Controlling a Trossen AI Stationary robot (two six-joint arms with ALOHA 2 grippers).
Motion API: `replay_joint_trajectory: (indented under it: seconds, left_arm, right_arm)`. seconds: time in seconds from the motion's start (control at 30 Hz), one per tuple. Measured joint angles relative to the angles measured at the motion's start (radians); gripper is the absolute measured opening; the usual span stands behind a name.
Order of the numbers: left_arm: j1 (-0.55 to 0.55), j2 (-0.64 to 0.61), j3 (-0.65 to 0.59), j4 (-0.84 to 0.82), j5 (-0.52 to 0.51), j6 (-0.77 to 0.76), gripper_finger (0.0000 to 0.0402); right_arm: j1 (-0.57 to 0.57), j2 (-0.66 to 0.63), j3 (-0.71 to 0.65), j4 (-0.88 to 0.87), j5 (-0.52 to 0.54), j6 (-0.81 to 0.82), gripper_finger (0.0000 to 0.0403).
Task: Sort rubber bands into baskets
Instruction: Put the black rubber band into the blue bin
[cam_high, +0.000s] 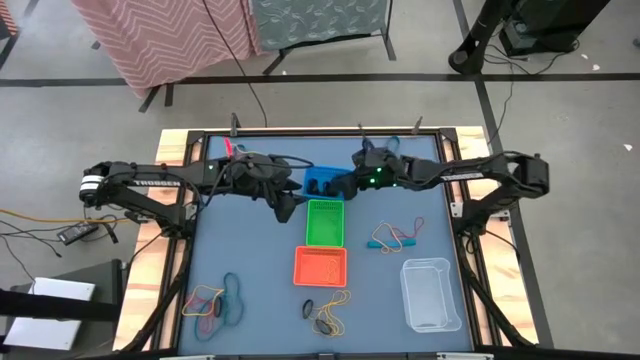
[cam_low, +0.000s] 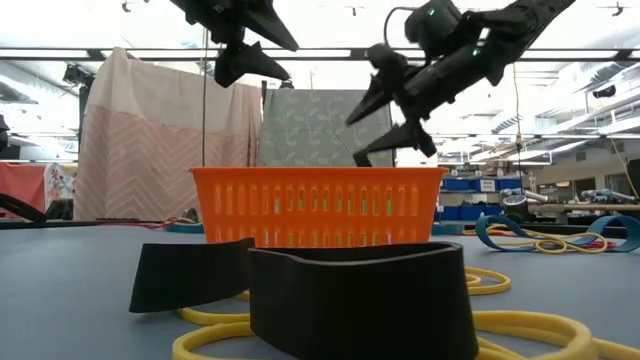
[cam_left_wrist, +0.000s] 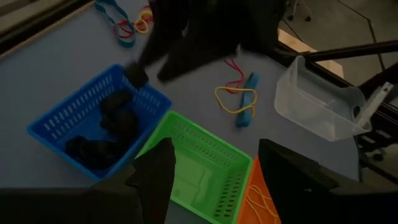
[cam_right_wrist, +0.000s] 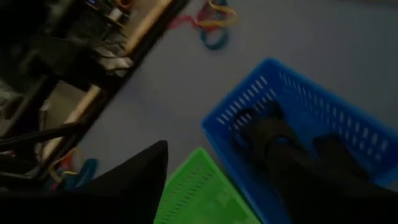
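Right gripper open over the blue basket; sorting is partly done.

Your right gripper hangs above the blue basket with its fingers spread and nothing between them, and black bands lie in that basket below it. Your left gripper waits just beside the green basket, jaws wide and empty. The green basket looks empty, while the orange basket holds a few thin yellow-orange loops. I judge you well short of finished: a mixed cluster lies near the clear tub, which holds nothing I can see, another pile sits at the table's near left, and black and yellow bands rest just below the orange basket.
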Motion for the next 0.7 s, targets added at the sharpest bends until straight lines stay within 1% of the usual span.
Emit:
replay_joint_trajectory:
  seconds: [0.13,0.2,0.3,0.43,0.53,0.6,0.7]
  left_arm:
    - [-0.022,0.000,0.000,0.000,0.008,0.000,0.0232]
    - [-0.048,0.006,0.000,0.001,0.020,0.001,0.0232]
    - [-0.092,0.030,0.000,-0.004,0.037,0.006,0.0232]
    - [-0.116,0.088,0.000,0.004,0.029,-0.003,0.0232]
    - [-0.128,0.130,0.000,0.010,0.028,-0.052,0.0232]
    - [-0.150,0.154,0.000,0.014,0.063,-0.063,0.0232]
    - [-0.215,0.190,0.000,0.000,0.129,-0.039,0.0232]
  right_arm:
    - [-0.014,-0.091,0.000,-0.068,-0.010,-0.056,0.0301]
    - [-0.019,-0.150,0.000,-0.097,-0.025,-0.079,0.0301]
    - [-0.019,-0.211,0.000,-0.107,-0.010,-0.089,0.0295]
    - [-0.017,-0.204,0.000,-0.094,-0.013,-0.085,0.0283]
    - [0.010,-0.177,0.000,-0.069,-0.034,-0.086,0.0274]
    - [0.029,-0.168,0.000,-0.042,-0.053,-0.087,0.0270]
    - [0.049,-0.175,0.000,-0.033,-0.095,-0.088,0.0268]
